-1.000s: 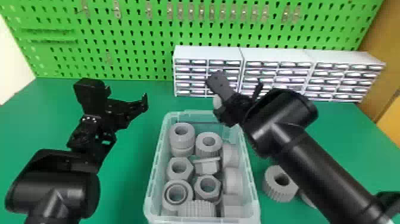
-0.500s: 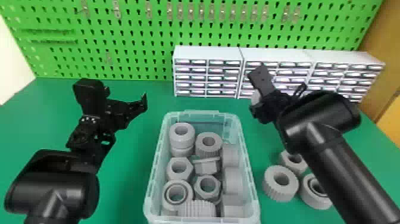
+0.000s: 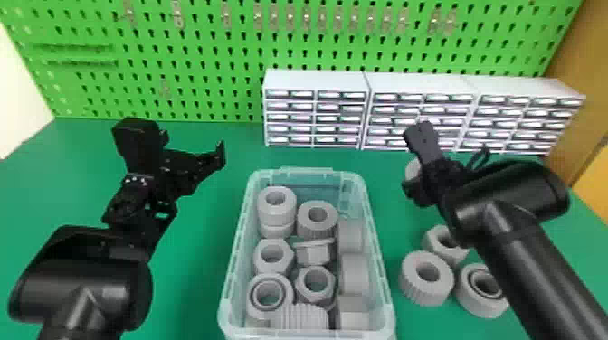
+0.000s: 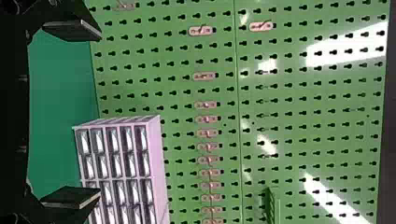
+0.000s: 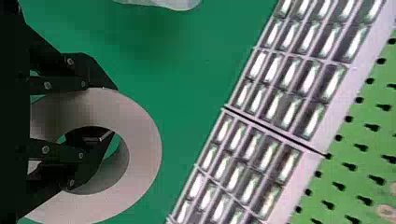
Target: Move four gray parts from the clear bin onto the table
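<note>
three parts (image 3: 412, 285) on table (image 3: 190, 280), one (image 5: 145, 149) gripped

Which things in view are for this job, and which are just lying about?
In the job:
clear bin
gray parts inside it
three gray parts on the table
gray ring in the right gripper

Just there:
white drawer cabinets
green pegboard
its clips

Rounded black arms (image 3: 520, 194) bear pale screws (image 5: 46, 86) and, seemingly, a looped cable (image 3: 486, 152).
</note>
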### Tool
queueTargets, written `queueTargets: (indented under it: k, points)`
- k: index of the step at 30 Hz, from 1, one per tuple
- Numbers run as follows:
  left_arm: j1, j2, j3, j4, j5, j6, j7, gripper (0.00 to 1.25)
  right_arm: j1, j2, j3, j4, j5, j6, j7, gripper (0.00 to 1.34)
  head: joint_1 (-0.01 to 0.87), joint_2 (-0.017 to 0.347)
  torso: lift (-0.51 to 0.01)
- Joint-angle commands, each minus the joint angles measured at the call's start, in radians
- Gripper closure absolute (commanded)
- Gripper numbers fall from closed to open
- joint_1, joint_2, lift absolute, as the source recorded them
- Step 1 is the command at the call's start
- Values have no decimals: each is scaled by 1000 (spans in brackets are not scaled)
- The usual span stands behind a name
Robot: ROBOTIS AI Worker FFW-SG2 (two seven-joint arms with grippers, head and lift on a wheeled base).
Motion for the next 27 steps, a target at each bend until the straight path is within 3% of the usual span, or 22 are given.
queueTargets:
  k: [1,12,27]
  points:
    - [-2,0,-2,0,0,0,0,111,11,5,-27,51,-49,-5,2,1136,686,26,-50]
    - [-3,0,-3,0,0,0,0,110,6,12,1,131,-91,-32,52,1136,686,26,-50]
    - [-3,0,-2,0,0,0,0,110,-3,15,102,199,-108,-65,107,1136,686,26,-50]
